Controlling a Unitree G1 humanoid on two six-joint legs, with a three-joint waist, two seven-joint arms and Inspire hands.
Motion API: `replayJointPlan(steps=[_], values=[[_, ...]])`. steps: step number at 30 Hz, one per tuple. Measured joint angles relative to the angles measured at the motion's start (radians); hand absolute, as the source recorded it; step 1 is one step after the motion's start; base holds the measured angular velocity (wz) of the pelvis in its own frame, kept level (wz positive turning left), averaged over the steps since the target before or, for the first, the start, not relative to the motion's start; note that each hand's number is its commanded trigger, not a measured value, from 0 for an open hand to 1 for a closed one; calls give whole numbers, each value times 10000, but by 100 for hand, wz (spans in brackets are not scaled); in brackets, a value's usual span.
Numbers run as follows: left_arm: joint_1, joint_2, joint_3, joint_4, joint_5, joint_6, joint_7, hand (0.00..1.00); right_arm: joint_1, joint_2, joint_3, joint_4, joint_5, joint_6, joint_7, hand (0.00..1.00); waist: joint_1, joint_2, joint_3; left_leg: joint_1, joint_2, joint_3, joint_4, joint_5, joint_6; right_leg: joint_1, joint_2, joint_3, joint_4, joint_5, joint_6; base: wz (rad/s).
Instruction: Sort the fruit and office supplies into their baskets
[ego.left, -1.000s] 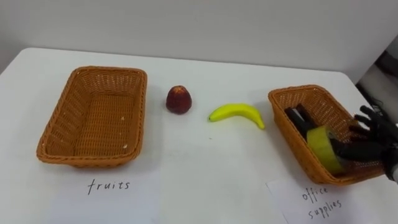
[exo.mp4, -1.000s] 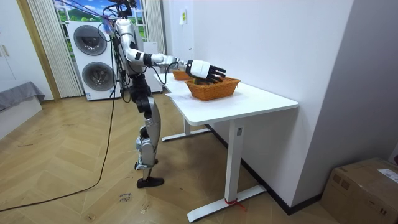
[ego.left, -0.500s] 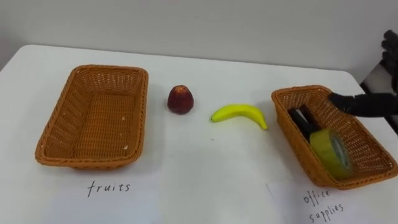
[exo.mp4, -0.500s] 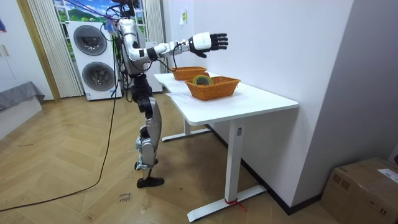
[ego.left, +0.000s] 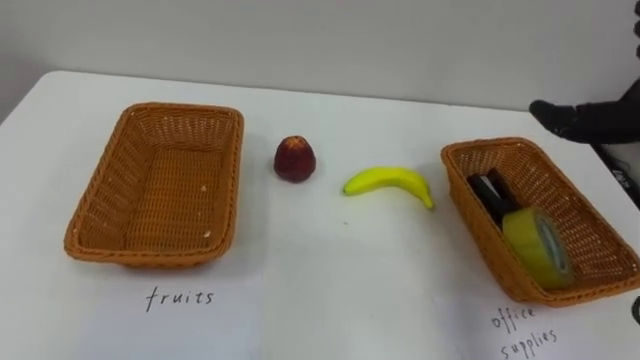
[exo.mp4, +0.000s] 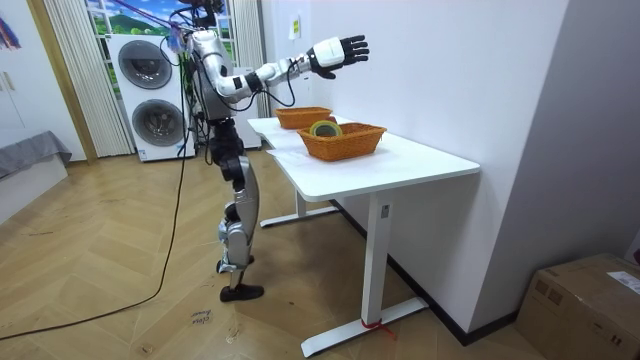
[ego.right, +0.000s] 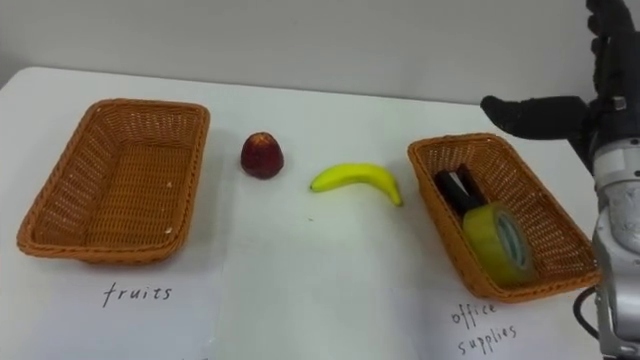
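The table (ego.left: 330, 240) lies under the right hand (ego.right: 590, 115), which is up high, open and holding nothing. Far to the hand's left, the fruit basket (ego.left: 160, 195) has no fruit in it. Just below the hand is the office basket (ego.left: 590, 215). The banana (ego.left: 388, 182) lies on the table left of the hand, so it needs moving. The tape (ego.left: 535, 245) sits in the office basket, where it belongs. The apple (ego.left: 296, 160) lies further left and also needs moving.

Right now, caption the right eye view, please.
Red apple, yellow banana wait outside empty brown woven basket; open right hand hovers.
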Motion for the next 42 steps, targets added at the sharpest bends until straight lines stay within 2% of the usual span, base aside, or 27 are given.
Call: replayJointPlan(steps=[3, 4, 6, 10, 12, 17, 20, 23, 29, 34, 38, 42], values=[[-10, 17, -17, 1, -4, -3, -77, 0, -157, -4, 479, 133, -6, 0, 45, 0, 102, -24, 13, -6, -3, -88, 62, 1, 0, 37, -13, -139, -12, 0, 0, 10], [-12, 17, -56, 3, 0, -3, -153, 0, -267, -4, 703, 182, -70, -1, 86, 0, 232, -26, 16, -17, -3, -109, 64, 1, -1, 38, -15, -182, -14, 0, 0, 6], [-8, 23, -91, 40, 0, -16, -216, 0, -474, -5, 1048, 385, -136, -5, 115, 0, 332, -56, 23, -57, -10, -275, 59, 1, -1, 89, -33, -484, -18, 0, 0, 19], [-93, 67, -91, 29, 3, -5, -299, 0, -951, -14, 1197, 1072, -68, -13, 196, 0, 419, -141, 27, -279, -23, -583, 174, 3, -5, 77, -49, -782, -19, 0, 1, 27], [-183, 103, -91, -10, 6, -2, -302, 0, -1099, -120, 1391, 1301, 10, -13, 158, 0, 579, -180, 29, -490, -21, -670, 236, 10, -17, -43, -57, -905, -18, 0, 0, 14], [-419, 357, -242, -338, 4, 24, -219, 0, -1390, -261, 2284, 2424, 177, -50, 150, 0, 860, -378, -5, -1051, -19, -956, 486, 35, -52, -336, -67, -1230, -17, 1, -1, 17], [-483, 534, -621, -416, -7, 73, -165, 0, -1759, -291, 2990, 3236, 65, 23, 157, 0, 973, -425, -26, -1172, -29, -1031, 537, 35, -53, -402, -72, -1327, -15, 1, -2, 10], [-533, 567, -799, -414, -12, 83, -140, 0, -2242, -312, 3355, 3930, -10, 33, 200, 0, 1010, -441, -22, -1403, -64, -1118, 602, 43, -52, -579, -90, -1387, -13, 2, -4, 7], [-583, 581, -788, -504, -13, 83, -153, 0, -3116, -384, 3367, 4856, -269, 30, 121, 0, 1129, -602, 14, -1993, -155, -1256, 758, 136, -10, -1106, -166, -1529, -10, 13, -22, 6], [-720, 660, -756, -597, -12, 58, -174, 0, -3121, -434, 3387, 5008, -680, -3, 74, 0, 1233, -674, 62, -2158, -182, -1321, 761, 149, 9, -1246, -191, -1601, -13, 13, -21, 6], [-1075, 751, -777, -548, -11, -6, -187, 0, -3168, -884, 3752, 6026, -819, -118, 453, 0, 1297, -714, 79, -2291, -199, -1478, 754, 177, 0, -1314, -206, -1763, -15, 13, -21, 12], [-1112, 801, -789, -516, -10, -59, -171, 0, -3166, -1032, 3874, 6297, -831, -121, 857, 0, 1287, -735, 107, -2307, -194, -1466, 738, 188, -11, -1338, -196, -1758, -16, 13, -21, -2]])
